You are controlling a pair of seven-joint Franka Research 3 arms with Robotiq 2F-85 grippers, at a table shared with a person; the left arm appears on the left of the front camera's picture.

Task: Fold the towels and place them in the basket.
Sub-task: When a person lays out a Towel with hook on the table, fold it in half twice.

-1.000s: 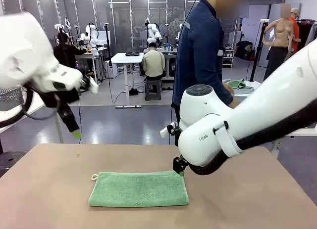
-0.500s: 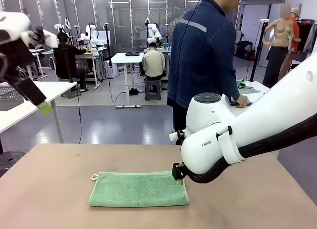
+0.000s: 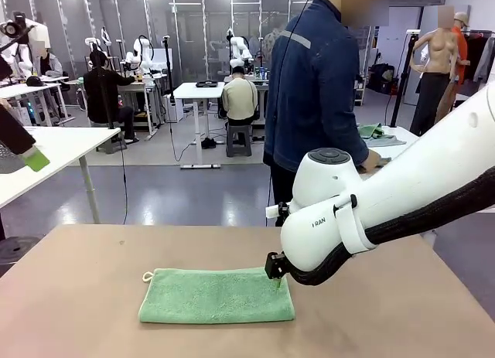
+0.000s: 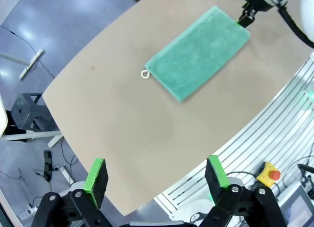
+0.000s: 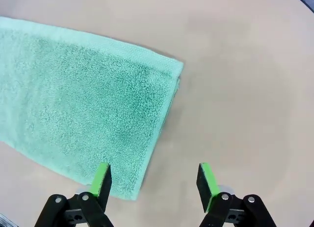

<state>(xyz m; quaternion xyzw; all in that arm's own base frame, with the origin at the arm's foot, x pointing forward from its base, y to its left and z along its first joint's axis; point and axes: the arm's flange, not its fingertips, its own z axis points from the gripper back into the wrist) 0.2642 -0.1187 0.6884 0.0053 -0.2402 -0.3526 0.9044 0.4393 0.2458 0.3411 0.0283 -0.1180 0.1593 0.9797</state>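
A mint-green terry towel [image 3: 216, 296], folded into a flat oblong with a small white loop [image 3: 147, 277] at its far left corner, lies in the near middle of the tan tabletop [image 3: 69, 296]. The right arm reaches in from the right, elbow bent and wrist low. The right gripper [image 5: 153, 180] is above the towel's right end, toward the near corner, jaws wide apart and gripping nothing, with one finger over the cloth and the other over bare table. The left gripper [image 4: 157, 173] hangs high at the left, well apart from the towel, spread wide and empty.
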